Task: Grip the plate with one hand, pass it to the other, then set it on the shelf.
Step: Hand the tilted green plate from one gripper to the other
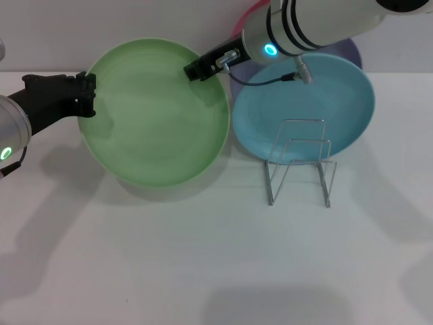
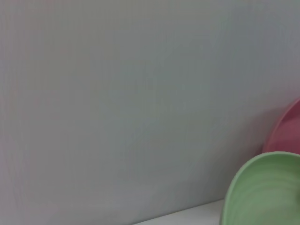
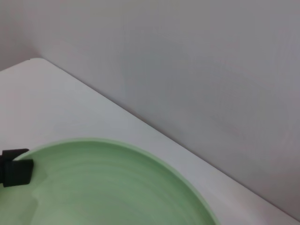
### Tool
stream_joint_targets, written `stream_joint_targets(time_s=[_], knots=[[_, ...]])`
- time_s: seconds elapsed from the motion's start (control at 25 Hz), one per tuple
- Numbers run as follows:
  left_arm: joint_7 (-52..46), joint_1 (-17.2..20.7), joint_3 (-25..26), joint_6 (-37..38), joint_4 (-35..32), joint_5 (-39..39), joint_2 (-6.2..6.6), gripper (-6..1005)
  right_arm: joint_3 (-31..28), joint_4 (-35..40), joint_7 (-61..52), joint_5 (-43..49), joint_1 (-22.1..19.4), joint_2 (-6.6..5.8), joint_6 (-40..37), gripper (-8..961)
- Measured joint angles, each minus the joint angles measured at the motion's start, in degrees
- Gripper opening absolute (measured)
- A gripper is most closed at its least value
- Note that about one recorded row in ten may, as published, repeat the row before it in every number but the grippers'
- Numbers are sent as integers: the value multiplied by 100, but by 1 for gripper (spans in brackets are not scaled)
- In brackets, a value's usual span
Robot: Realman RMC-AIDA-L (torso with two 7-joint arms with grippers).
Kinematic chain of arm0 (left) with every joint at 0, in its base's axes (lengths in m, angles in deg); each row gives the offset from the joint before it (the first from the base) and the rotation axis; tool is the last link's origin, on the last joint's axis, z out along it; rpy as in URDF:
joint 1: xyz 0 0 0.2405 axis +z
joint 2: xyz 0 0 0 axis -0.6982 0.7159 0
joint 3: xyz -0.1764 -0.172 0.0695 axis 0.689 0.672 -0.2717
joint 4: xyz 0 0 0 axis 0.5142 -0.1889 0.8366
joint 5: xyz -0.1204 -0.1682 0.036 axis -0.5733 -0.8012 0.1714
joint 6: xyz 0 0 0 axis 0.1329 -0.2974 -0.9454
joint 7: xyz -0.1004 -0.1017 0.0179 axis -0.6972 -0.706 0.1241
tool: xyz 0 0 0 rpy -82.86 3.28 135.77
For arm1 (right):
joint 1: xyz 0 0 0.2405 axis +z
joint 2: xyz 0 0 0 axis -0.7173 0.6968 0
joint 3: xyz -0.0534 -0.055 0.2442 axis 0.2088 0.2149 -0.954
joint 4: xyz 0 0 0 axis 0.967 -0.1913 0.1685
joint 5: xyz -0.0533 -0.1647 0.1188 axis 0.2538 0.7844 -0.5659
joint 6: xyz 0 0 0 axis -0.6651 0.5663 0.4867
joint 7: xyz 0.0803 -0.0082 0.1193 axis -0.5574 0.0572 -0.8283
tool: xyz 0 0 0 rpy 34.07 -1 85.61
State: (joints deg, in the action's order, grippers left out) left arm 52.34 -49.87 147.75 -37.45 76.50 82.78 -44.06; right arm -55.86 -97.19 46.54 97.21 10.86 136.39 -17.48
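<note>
White desk (image 1: 203,271) surface is carrying every item in the work area but the green plate. Largest of all is the plate (image 1: 159,112), light green and matte, which appears raised and tilted toward the head camera rather than lying flat; its shadow is falling on the desk below its lower rim. Both arms are meeting at this plate, one at each side, which suggests the hand-over step is in progress.

Next in size, a teal-blue plate (image 1: 338,108) is lying just beside the green one, partly behind the shelf. A lavender plate (image 1: 352,53) and a pink plate (image 1: 247,20) are showing only as edges behind the right arm.

Then comes the shelf (image 1: 301,162), a silver wire rack standing upright in front of the teal-blue plate, unoccupied and apart from the green plate. Its slots are facing upward so that a plate can be lowered in on edge.

Left tool (image 1: 86,95) is sitting at the plate's left rim, fingers closed on that rim. Right tool (image 1: 201,69) is reaching over the upper right rim; whether its fingers are gripping or parted cannot be told. Judgement: neither side should release until the other grip is confirmed.
</note>
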Motion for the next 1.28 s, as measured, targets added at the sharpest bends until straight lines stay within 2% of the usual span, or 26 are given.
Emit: stream_joint_targets(time_s=[0.16,0.36,0.72,0.88,1.0,1.2,1.28], knots=[[-4,-4,0,-5,1,-3,-1,37,0,1,5,0,-1,-2,0,429],[-6,-4,0,-9,10,-3,-8,37,-1,3,83,0,-1,-4,-14,433],[-9,-42,0,7,-1,-3,-7,37,-1,103,196,-147,-10,-4,-175,368],[-9,-59,2,7,-3,-2,-2,37,79,197,1017,-709,-123,-4,-464,340],[-8,-50,4,34,6,-45,-2,37,180,199,1172,-798,-181,-8,-522,318],[1,-24,5,60,-9,-236,18,37,379,121,1183,-802,-252,-9,-530,197],[7,-17,5,60,-9,-247,18,37,412,109,1183,-802,-264,-9,-530,181]])
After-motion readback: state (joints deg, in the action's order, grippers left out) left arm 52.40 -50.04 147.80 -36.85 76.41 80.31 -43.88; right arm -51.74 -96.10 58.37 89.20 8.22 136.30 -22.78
